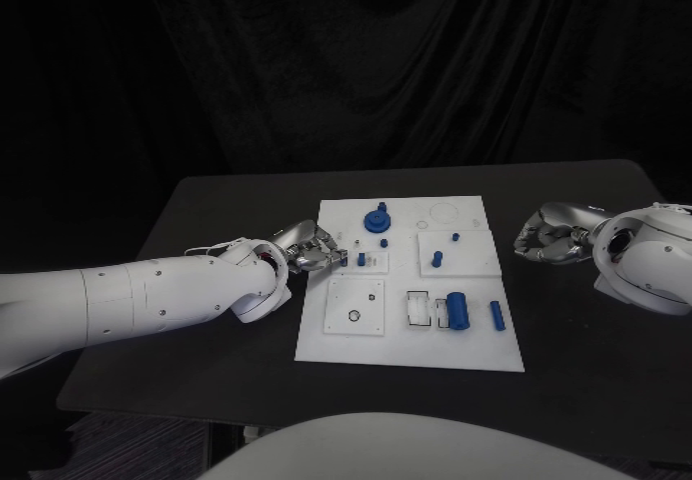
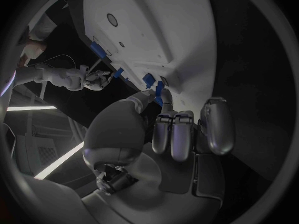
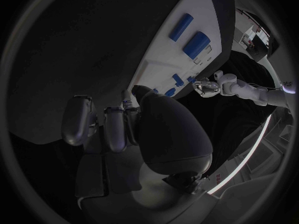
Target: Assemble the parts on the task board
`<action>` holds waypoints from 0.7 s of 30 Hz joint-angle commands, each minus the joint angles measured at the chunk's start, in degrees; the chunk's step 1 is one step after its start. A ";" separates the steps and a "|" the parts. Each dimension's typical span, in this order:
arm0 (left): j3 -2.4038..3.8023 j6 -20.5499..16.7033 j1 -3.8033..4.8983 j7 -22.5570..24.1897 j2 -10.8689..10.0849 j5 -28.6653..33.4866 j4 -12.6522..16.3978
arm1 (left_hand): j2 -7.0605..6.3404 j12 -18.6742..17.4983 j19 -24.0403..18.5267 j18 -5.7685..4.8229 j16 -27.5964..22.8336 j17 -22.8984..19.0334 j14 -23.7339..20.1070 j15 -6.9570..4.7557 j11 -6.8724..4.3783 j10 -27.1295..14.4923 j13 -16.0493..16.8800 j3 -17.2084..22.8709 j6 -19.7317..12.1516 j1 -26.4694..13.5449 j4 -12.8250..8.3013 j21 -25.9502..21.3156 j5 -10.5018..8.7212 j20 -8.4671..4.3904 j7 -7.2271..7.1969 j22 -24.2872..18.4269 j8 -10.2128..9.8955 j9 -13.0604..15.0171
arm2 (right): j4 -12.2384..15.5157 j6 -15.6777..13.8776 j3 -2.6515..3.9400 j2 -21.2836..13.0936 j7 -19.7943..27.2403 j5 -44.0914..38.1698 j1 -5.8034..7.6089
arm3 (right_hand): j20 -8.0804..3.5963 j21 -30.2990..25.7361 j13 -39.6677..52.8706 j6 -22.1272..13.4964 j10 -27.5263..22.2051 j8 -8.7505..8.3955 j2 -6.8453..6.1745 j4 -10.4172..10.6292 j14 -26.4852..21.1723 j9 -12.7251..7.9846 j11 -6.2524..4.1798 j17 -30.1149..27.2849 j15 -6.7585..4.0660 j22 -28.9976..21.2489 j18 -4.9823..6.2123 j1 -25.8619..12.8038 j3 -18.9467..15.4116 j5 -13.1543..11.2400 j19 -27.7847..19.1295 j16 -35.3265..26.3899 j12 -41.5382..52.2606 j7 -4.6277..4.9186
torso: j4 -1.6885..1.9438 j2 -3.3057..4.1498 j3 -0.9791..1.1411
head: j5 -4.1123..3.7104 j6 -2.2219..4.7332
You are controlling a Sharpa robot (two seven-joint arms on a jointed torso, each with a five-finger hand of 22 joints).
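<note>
The left silver hand [image 1: 307, 248] reaches over the left edge of the flat white plastic task board [image 1: 411, 345] on the black surface [image 1: 216, 200], pinching a small blue peg [image 2: 159, 93] between thumb and finger. Further right, blue cylindrical parts [image 1: 457, 310] lie on the board. The right silver hand [image 1: 551, 236] hovers beside the board's right edge, fingers curled, holding nothing.
</note>
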 commanded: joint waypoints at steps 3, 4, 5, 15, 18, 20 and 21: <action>0.05 -1.86 -0.26 2.85 0.19 0.10 0.09 | 0.10 -0.25 0.69 -0.50 0.15 15.09 5.95 0.14 0.00 6.07 15.07 -0.37 -0.33 0.33 0.09 -0.28 0.47 -0.16 0.12 9.89 0.31 1.24 | 0.08 -0.33 0.03 -0.05 -0.72 -0.14 -0.06 | 0.10 -0.31 3.57 -0.58 -0.41 -0.30 -0.37 -0.05 1.47 -0.09 -0.23 -0.13 -0.41 8.87 0.60 0.25 0.43 0.30 -0.43 -0.21 -0.43 -0.01 | -0.07 -0.02 0.01 | 0.02 -0.01; 0.05 -1.86 -0.29 2.88 0.20 0.10 0.09 | 0.10 -0.25 0.69 -0.50 0.15 15.09 5.95 0.14 0.00 6.07 15.07 -0.37 -0.33 0.33 0.09 -0.28 0.47 -0.16 0.12 9.89 0.31 1.24 | 0.08 -0.32 0.03 -0.06 -0.72 -0.14 -0.06 | 0.10 -0.31 3.57 -0.58 -0.41 -0.30 -0.37 -0.05 1.47 -0.09 -0.23 -0.13 -0.41 8.87 0.60 0.25 0.43 0.30 -0.43 -0.21 -0.43 -0.01 | -0.05 -0.01 0.02 | 0.01 -0.01; 0.05 -1.87 -0.31 2.91 0.22 0.10 0.08 | 0.10 -0.25 0.69 -0.50 0.15 15.09 5.95 0.14 0.00 6.07 15.07 -0.37 -0.33 0.33 0.09 -0.28 0.47 -0.16 0.12 9.89 0.31 1.24 | 0.09 -0.32 0.03 -0.06 -0.72 -0.14 -0.06 | 0.10 -0.31 3.57 -0.58 -0.41 -0.30 -0.37 -0.05 1.47 -0.09 -0.23 -0.13 -0.41 8.87 0.60 0.25 0.43 0.30 -0.43 -0.21 -0.43 -0.01 | -0.05 -0.01 0.02 | 0.01 -0.01; 0.05 -1.92 -0.42 2.89 0.33 0.10 -0.06 | 0.18 -0.25 0.64 -0.48 0.15 15.09 5.95 0.16 0.01 6.07 15.07 -0.34 -0.36 0.40 0.18 -0.40 0.94 -0.14 0.13 9.86 0.35 1.23 | 0.09 -0.30 0.03 -0.08 -0.76 -0.14 -0.06 | 0.10 -0.31 3.57 -0.58 -0.41 -0.30 -0.37 -0.05 1.47 -0.09 -0.23 -0.13 -0.41 8.87 0.60 0.25 0.43 0.30 -0.43 -0.21 -0.43 -0.01 | -0.07 -0.03 0.01 | -0.04 -0.01; 0.05 -1.82 -0.43 2.74 0.35 0.10 -0.13 | 0.18 -0.25 0.64 -0.48 0.15 15.09 5.95 0.16 0.01 6.07 15.07 -0.34 -0.36 0.40 0.18 -0.40 0.94 -0.14 0.13 9.86 0.35 1.23 | 0.09 -0.27 0.03 -0.09 -0.78 -0.14 -0.06 | 0.10 -0.31 3.57 -0.58 -0.41 -0.30 -0.37 -0.05 1.47 -0.09 -0.23 -0.13 -0.41 8.87 0.60 0.25 0.43 0.30 -0.43 -0.21 -0.43 -0.01 | -0.05 -0.02 0.01 | -0.07 -0.01; 0.05 -1.70 -0.44 2.57 0.35 0.10 -0.19 | 0.18 -0.25 0.64 -0.48 0.15 15.09 5.95 0.16 0.01 6.07 15.07 -0.34 -0.36 0.40 0.18 -0.40 0.94 -0.14 0.13 9.86 0.35 1.23 | 0.08 -0.21 0.03 -0.10 -0.81 -0.14 -0.06 | 0.10 -0.31 3.57 -0.58 -0.41 -0.30 -0.37 -0.05 1.47 -0.09 -0.23 -0.13 -0.41 8.87 0.60 0.25 0.43 0.30 -0.43 -0.21 -0.43 -0.01 | -0.03 -0.02 0.01 | -0.12 -0.01; 0.05 -1.61 -0.45 2.46 0.33 0.10 -0.21 | 0.18 -0.25 0.64 -0.48 0.15 15.09 5.95 0.16 0.01 6.07 15.07 -0.34 -0.36 0.40 0.18 -0.40 0.94 -0.14 0.13 9.86 0.35 1.23 | 0.08 -0.18 0.03 -0.09 -0.83 -0.14 -0.06 | 0.10 -0.31 3.57 -0.58 -0.41 -0.30 -0.37 -0.05 1.47 -0.09 -0.23 -0.13 -0.41 8.87 0.60 0.25 0.43 0.30 -0.43 -0.21 -0.43 -0.01 | -0.02 -0.02 0.02 | -0.13 -0.01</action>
